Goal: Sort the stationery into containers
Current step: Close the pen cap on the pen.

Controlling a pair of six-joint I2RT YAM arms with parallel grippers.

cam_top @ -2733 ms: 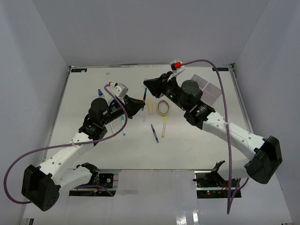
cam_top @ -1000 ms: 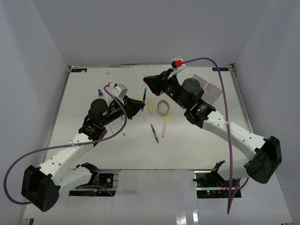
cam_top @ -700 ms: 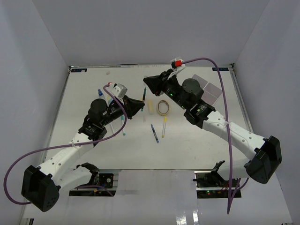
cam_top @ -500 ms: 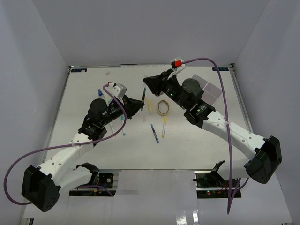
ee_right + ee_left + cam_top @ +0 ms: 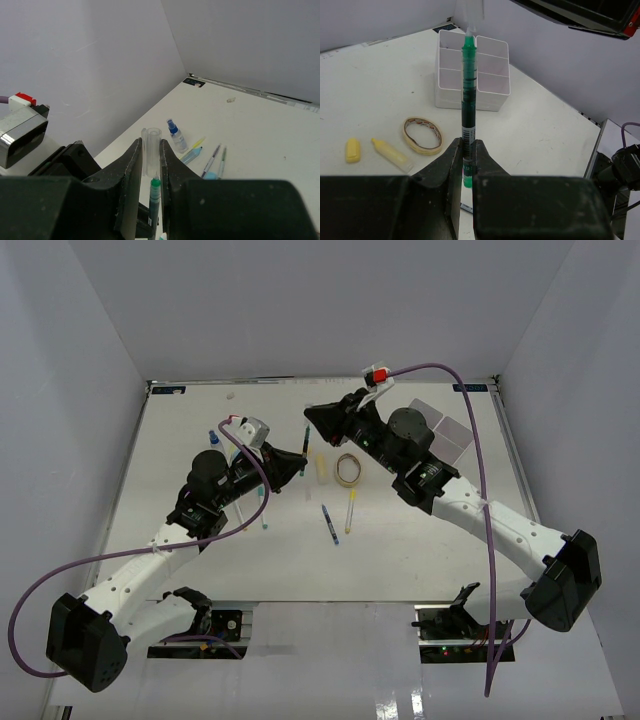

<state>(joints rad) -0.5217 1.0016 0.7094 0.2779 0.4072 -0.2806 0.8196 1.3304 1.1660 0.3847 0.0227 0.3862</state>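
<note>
Under the left gripper (image 5: 466, 150) squeezing a green pen (image 5: 469, 90) and the right gripper (image 5: 150, 148) squeezing its clear cap (image 5: 150, 139), a white table (image 5: 380, 85) meets gray walls (image 5: 100, 55).

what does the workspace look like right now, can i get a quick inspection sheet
surface: white table, no spill seen
job's things: green pen held upright; clear cap held at its tip, contact unclear; tan ring, yellow block and yellow-capped tube loose on the table; blue-capped bottle with pens lying beside it; white tray, four compartments, nothing seen inside
clutter: a small clear scrap toward the back left of the table
grippers: left gripper shut on the green pen; right gripper shut on the clear cap
cables: purple cables, one per arm, looping above the items
surroundings: plain pale walls on three sides
</note>
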